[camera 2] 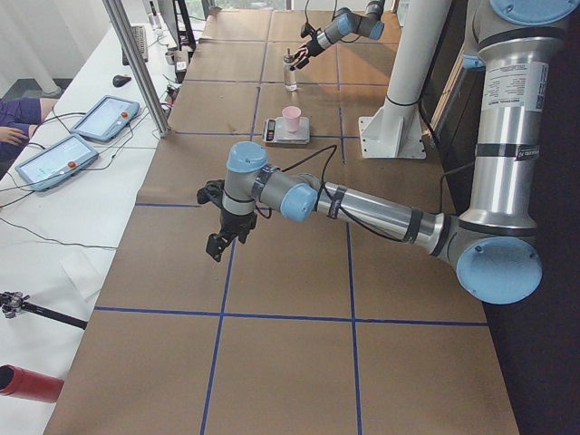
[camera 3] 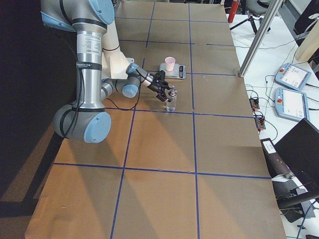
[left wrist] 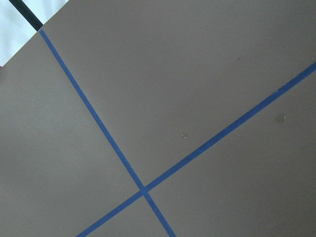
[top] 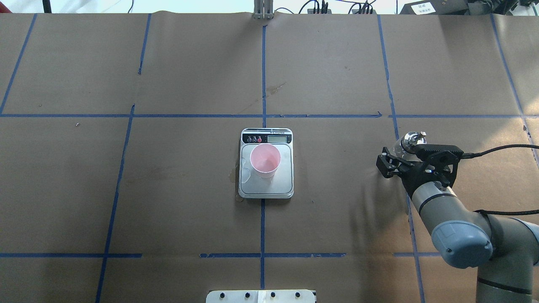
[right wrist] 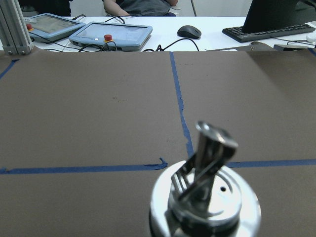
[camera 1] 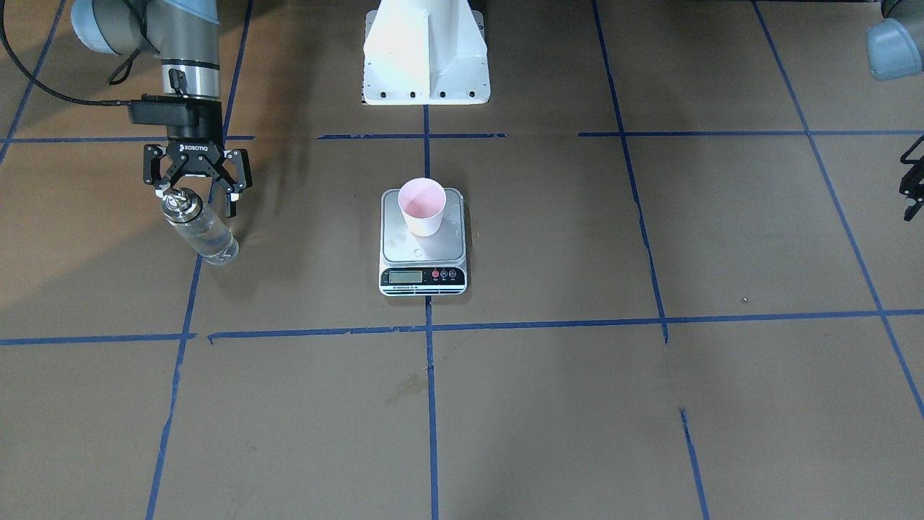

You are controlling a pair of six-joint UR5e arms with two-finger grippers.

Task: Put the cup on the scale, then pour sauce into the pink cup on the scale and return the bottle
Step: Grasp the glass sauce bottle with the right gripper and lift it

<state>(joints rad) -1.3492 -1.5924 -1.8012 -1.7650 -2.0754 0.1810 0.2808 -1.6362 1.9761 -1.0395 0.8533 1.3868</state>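
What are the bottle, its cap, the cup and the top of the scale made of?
Bottle: looks like clear glass, see-through with glints, though clear plastic is possible.
Cap: shiny metal, mirror-like reflections.
Cup: matt pale pink, probably plastic or paper.
Scale top: brushed steel, by its dull silver sheen.

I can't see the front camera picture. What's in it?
A small pale pink cup stands on a flat silver kitchen scale mid-table. At the picture's left, the robot's right gripper hangs open at the top of a metal-capped clear glass bottle.
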